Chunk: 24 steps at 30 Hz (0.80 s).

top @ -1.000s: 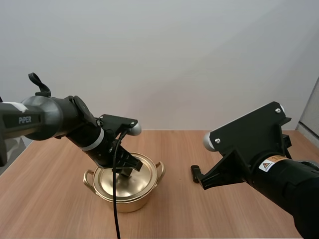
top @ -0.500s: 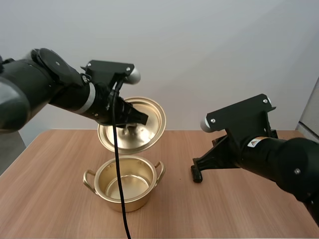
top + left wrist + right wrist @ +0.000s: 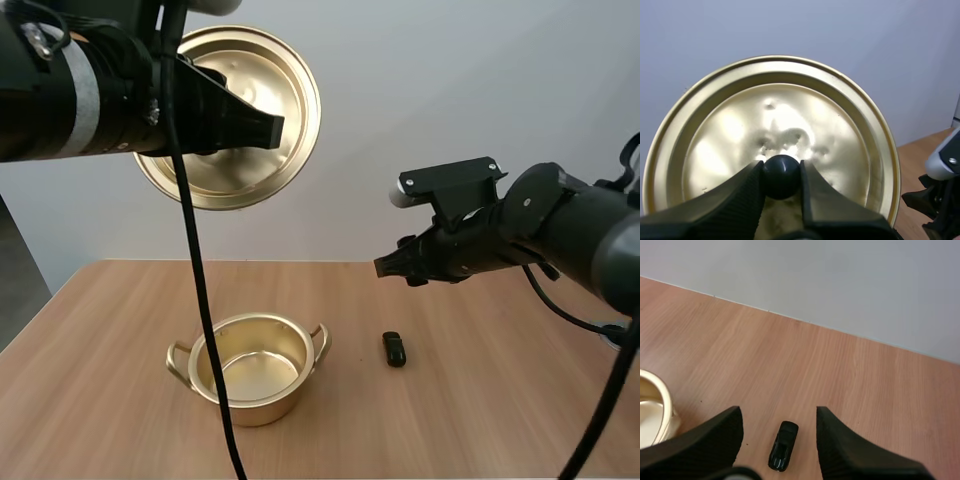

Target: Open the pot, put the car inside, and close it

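The left gripper [image 3: 268, 128], pinching the knob [image 3: 781, 172], has been hoisting the lid [image 3: 290, 85] high, so the pot [image 3: 300, 385] is now standing open, near left. The right gripper [image 3: 779, 412], fingers spread, has been moving sideways and is hovering above the car [image 3: 395, 348], which is lying right of the pot.

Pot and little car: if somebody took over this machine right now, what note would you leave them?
Left tool: shut on the knob of the lid, holding the lid high above the table.
Right tool: open, hovering above the car, not touching it.
Pot: open and empty on the table; the car lies beside it, on the right arm's side.
Done: lid off.
Left: grab the car, put it in the pot, set the lid back on.
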Each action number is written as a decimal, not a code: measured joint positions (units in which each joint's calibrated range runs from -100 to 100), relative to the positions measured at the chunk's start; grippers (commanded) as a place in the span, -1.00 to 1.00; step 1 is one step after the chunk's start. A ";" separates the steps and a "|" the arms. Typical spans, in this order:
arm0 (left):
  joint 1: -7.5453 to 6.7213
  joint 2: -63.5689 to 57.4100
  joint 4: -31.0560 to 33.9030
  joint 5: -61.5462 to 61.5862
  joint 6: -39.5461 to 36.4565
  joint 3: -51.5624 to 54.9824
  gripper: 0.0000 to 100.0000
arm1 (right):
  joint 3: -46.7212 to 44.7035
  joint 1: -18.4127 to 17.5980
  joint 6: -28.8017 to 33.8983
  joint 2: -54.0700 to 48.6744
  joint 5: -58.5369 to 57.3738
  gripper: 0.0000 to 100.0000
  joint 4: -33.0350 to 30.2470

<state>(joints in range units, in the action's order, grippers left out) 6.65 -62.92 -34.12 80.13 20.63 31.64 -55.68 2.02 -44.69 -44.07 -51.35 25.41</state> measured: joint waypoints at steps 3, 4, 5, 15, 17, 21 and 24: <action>0.96 0.00 -1.09 0.72 0.00 0.00 -1.00 | 1.12 0.00 -1.12 5.69 0.00 0.51 1.71; 1.23 0.00 -1.76 1.19 0.00 0.00 -1.00 | 1.49 0.00 -1.60 7.69 0.00 0.51 2.15; 1.43 0.00 -2.06 1.18 0.00 0.00 -1.00 | 1.57 0.00 -2.04 9.68 0.00 0.51 2.27; 2.02 0.00 -3.26 1.35 0.13 0.00 -1.00 | 1.83 0.00 -3.54 28.53 0.77 0.51 2.35; 2.02 0.00 -3.26 1.35 0.13 0.00 -1.00 | 1.83 0.00 -4.32 31.92 0.77 0.51 3.07; 2.02 0.00 -3.26 1.35 0.13 0.00 -1.00 | 1.83 0.00 -6.15 35.25 0.77 0.51 4.58; 2.02 0.00 -3.26 1.35 0.13 0.00 -1.00 | 1.83 0.00 -6.83 36.51 1.97 0.50 4.85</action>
<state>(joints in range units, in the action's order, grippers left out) 8.67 -62.92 -37.38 81.48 20.76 31.64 -53.85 2.02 -51.52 -7.56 -49.38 30.26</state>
